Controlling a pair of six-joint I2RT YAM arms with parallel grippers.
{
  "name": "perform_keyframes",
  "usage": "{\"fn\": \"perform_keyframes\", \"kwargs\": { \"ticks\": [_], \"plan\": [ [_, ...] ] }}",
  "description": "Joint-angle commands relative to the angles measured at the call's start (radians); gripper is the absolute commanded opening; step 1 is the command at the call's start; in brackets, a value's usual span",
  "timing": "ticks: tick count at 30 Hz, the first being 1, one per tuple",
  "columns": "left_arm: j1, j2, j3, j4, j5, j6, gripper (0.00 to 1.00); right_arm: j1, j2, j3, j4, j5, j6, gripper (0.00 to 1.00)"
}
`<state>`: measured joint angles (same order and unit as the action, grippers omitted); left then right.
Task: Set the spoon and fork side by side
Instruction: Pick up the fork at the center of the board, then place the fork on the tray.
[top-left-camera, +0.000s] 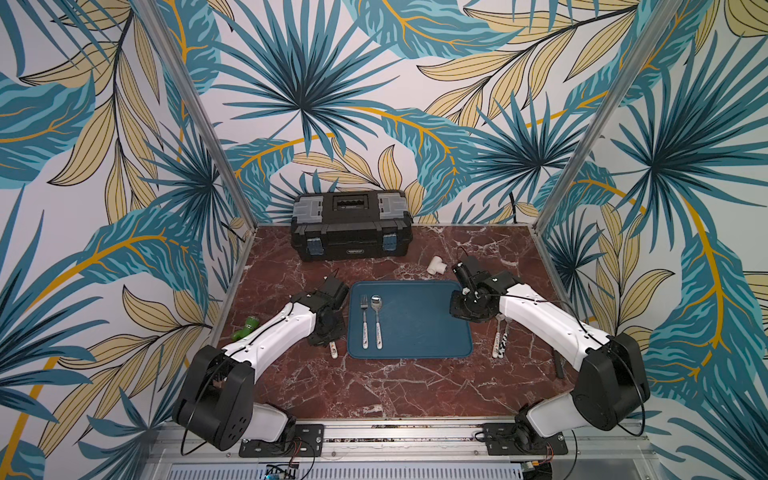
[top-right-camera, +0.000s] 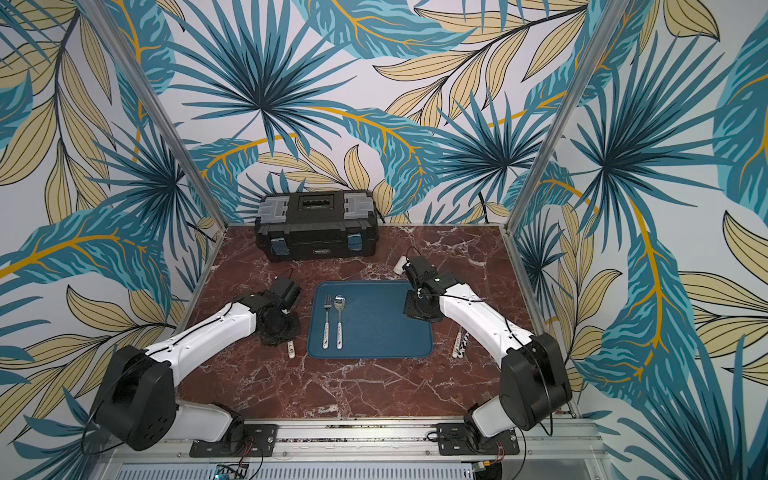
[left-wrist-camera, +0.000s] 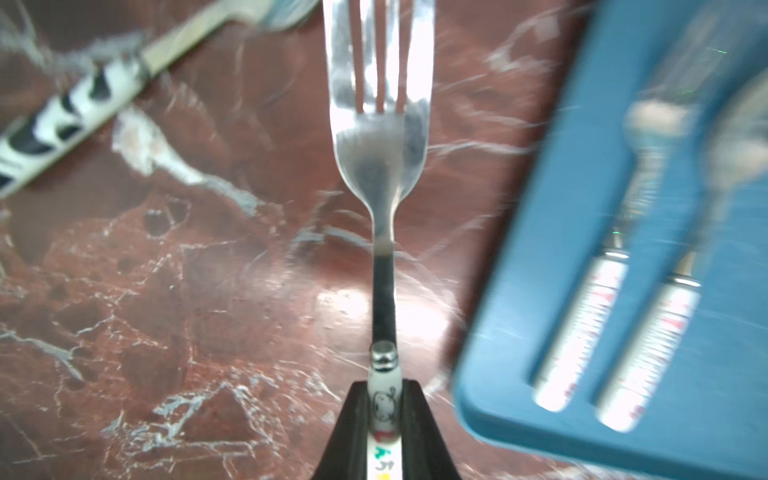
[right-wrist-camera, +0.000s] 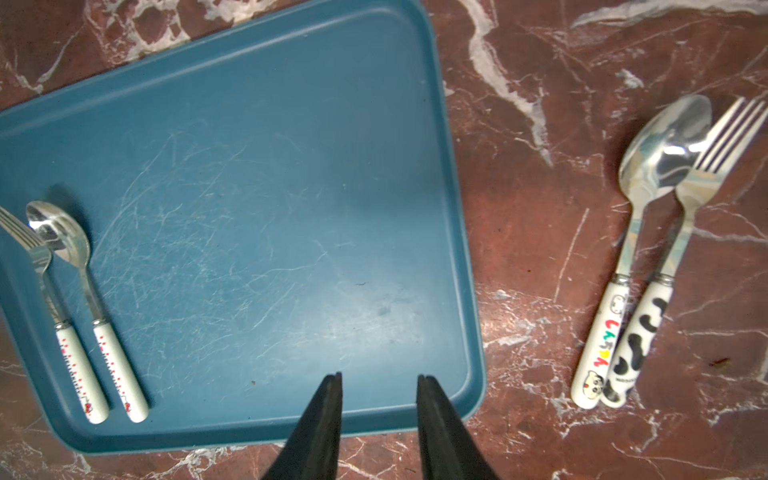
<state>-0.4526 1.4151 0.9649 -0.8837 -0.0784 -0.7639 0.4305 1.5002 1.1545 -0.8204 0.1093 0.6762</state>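
fork (left-wrist-camera: 380, 166) tines cut off; tray (left-wrist-camera: 532, 291) blurred.

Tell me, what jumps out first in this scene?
A blue tray sits mid-table with a fork and spoon lying side by side on its left part. Beside the tray, the left gripper is shut on a second fork by its cartoon-printed handle. A black toolbox stands at the back.

Glossy, veined red marble-look table (top-left-camera: 374, 382); matt, finely scratched blue plastic tray (right-wrist-camera: 249, 166); polished metal fork (left-wrist-camera: 378, 145), smooth glazed white handle.
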Motion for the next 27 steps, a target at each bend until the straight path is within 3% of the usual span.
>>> {"fn": "perform_keyframes", "kwargs": {
  "ticks": [1, 6, 12, 27],
  "plan": [
    [-0.087, 0.035, 0.164, -0.061, -0.008, 0.002, 0.10, -0.033, -0.024, -0.042, -0.025, 0.027, -0.025, 0.36],
    [-0.253, 0.227, 0.403, -0.066, 0.018, -0.014, 0.10, -0.099, -0.045, -0.102, -0.016, 0.032, -0.026, 0.37],
    [-0.345, 0.449, 0.592, -0.042, 0.065, -0.039, 0.10, -0.143, -0.077, -0.147, -0.006, 0.016, -0.033, 0.37],
    [-0.372, 0.601, 0.602, -0.021, 0.042, -0.121, 0.11, -0.193, -0.120, -0.193, -0.014, 0.021, -0.077, 0.37]
  ]
}}
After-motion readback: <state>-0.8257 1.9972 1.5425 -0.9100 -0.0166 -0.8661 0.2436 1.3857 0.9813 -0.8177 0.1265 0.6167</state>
